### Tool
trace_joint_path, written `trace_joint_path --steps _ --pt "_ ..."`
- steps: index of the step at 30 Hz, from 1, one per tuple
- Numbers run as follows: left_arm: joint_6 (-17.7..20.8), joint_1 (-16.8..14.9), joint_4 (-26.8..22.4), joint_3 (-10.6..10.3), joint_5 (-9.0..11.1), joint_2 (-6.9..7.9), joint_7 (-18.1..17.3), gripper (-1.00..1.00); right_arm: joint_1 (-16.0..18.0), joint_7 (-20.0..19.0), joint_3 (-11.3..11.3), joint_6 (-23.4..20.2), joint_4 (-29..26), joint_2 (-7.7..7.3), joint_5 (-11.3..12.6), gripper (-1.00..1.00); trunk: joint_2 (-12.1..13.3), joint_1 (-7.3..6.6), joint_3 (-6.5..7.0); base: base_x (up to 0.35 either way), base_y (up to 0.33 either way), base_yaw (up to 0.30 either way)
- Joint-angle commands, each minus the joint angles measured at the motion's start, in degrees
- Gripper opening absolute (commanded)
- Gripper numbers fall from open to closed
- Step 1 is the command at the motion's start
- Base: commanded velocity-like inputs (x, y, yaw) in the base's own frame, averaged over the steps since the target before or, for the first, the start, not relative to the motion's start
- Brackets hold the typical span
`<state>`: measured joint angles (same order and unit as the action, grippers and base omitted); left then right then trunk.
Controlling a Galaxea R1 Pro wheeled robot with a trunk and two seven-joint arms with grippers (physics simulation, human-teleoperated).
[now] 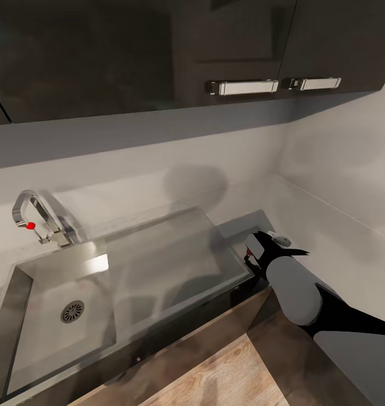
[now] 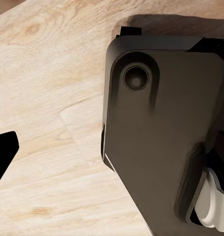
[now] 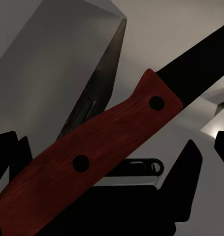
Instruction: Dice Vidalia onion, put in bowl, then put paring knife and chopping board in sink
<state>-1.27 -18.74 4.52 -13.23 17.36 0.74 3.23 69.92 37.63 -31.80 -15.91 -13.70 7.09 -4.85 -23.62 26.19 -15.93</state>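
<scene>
My right gripper [image 1: 253, 256] hangs at the right end of the sink's drainboard [image 1: 170, 254], over the countertop [image 1: 243, 224] corner. It is open around the paring knife [image 3: 102, 147], whose red handle lies across the fingers while the dark blade [image 3: 195, 64] points away. A bit of red handle [image 1: 249, 252] peeks out by the wrist. The sink [image 1: 23, 316] with its round drain [image 1: 72, 311] and chrome faucet [image 1: 37, 217] lies at the left. The onion, chopping board and bowl are out of view. One dark left fingertip [image 2: 3, 152] hangs over wooden floor.
Dark wall cabinets with metal handles [image 1: 243, 86] hang above the white backsplash. A side wall [image 1: 339, 186] closes the corner at the right. Wooden floor [image 1: 232, 372] shows below the counter front. The robot's dark base [image 2: 161, 128] sits beside the left arm.
</scene>
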Motion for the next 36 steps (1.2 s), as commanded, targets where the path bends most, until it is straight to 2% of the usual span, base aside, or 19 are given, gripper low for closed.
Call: trace_joint_path --steps 1,27,28,36 --pt "-0.1 -0.1 0.1 -0.5 0.4 -0.03 0.0 1.0 0.0 0.1 -0.3 -0.5 -0.1 0.05 -0.5 1.0 -0.1 0.03 -0.1 0.0 0.0 0.0" --pt "-0.1 -0.1 0.1 -0.5 0.4 -0.03 0.0 1.0 0.0 0.2 -0.3 -0.7 -0.1 0.12 -0.5 1.0 -0.1 0.03 -0.1 0.0 0.0 0.0" --pt "-0.1 -0.1 0.1 -0.5 0.4 -0.03 0.0 1.0 0.0 0.2 -0.3 -0.7 -0.1 0.12 -0.5 -1.0 -0.1 0.03 -0.1 0.0 0.0 0.0" --pt "-0.1 -0.1 0.1 -0.5 0.4 -0.03 0.0 1.0 0.0 0.2 -0.3 -0.7 -0.1 0.03 -0.5 -1.0 -0.1 0.03 -0.1 0.0 0.0 0.0"
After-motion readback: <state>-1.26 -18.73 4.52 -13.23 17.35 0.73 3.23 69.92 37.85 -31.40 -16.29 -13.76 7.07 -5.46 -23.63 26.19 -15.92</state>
